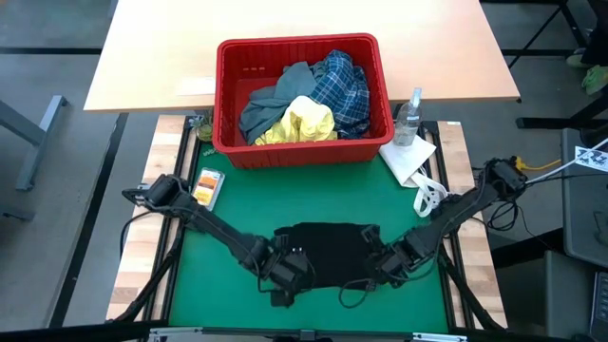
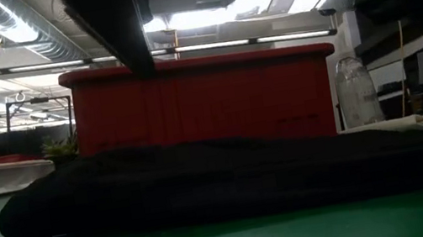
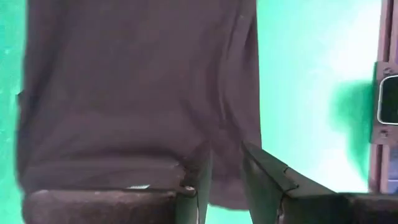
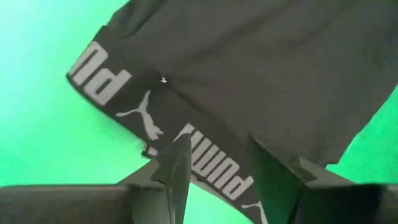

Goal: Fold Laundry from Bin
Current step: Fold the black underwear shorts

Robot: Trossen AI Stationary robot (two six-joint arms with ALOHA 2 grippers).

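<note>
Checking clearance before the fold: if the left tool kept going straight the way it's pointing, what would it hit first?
Most likely the black garment: the left tool points across it, its fingers straddling the near edge. Depth is unclear, so contact may already exist.

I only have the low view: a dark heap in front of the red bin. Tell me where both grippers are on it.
Observer: From above, the left gripper and the right gripper sit at the near edge of the dark garment, one toward each end.
Operator: Give me the finger state.
Observer: Both wrist views show the fingers apart with cloth showing between them. The right pair straddles a lettered waistband.
Operator: Report what is in the bin.
Observer: The bin holds a yellow garment, a plaid shirt and a grey-blue garment.
</note>
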